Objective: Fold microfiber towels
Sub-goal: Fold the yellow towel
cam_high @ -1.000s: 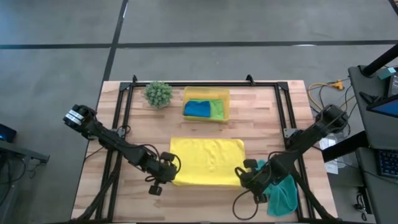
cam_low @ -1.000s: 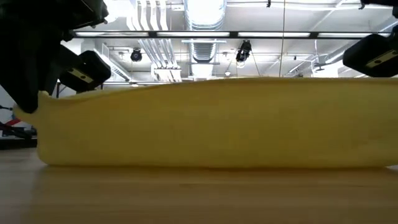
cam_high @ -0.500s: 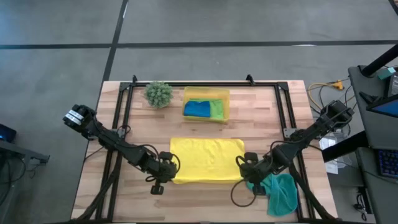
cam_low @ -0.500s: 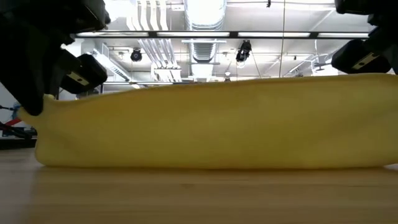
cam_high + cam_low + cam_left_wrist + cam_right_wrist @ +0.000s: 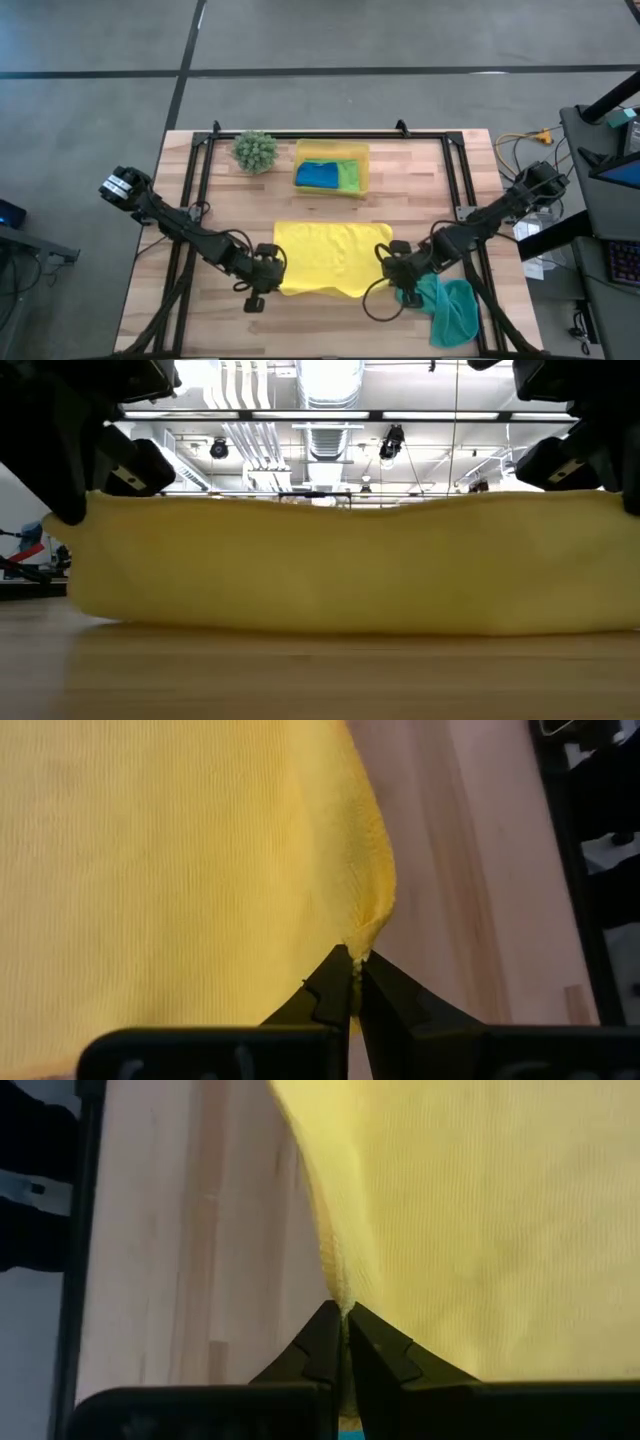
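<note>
Both grippers, left (image 5: pixel 270 277) and right (image 5: pixel 392 268), pinch the yellow towel's (image 5: pixel 330 255) near corners, its long axis left-right.

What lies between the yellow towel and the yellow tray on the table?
Only bare wood: in the high view, nothing lies between the yellow towel and the yellow tray.

A spiky green plant (image 5: pixel 255 150) sits beside a yellow tray (image 5: pixel 362 172).
</note>
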Robot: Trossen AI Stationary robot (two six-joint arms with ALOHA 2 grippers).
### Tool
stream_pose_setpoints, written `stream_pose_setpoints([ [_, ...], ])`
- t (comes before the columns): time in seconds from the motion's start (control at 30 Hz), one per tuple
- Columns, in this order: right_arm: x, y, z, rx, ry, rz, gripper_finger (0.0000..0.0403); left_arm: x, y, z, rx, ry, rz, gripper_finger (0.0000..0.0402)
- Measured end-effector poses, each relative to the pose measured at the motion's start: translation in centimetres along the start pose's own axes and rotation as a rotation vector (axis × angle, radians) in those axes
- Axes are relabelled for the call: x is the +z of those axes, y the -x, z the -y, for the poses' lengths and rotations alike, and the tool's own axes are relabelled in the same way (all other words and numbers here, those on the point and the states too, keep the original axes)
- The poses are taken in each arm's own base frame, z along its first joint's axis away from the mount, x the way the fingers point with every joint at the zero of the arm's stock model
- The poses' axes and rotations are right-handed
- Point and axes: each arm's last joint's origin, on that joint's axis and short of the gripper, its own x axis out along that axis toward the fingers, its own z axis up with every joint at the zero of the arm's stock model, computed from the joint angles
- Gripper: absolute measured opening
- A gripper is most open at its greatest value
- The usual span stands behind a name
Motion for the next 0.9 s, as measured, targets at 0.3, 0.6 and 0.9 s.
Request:
stream_pose_setpoints([
  [0.3, 0.3, -0.3, 1.3, 0.028, -0.041, -0.002, 0.0013, -1.2, 0.0, -0.8, 0.046, 0.05, -0.016, 0.0],
  [0.6, 0.4, -0.6, 3.1, -0.009, -0.066, -0.009, 0.0013, -1.9, 0.3, -1.7, 0.152, 0.086, 0.033, 0.0],
  [0.9, 0.9, -0.4, 5.1, -0.046, -0.093, -0.003, 0.0013, -1.5, 0.5, -2.7, 0.23, 0.112, 0.08, 0.0],
])
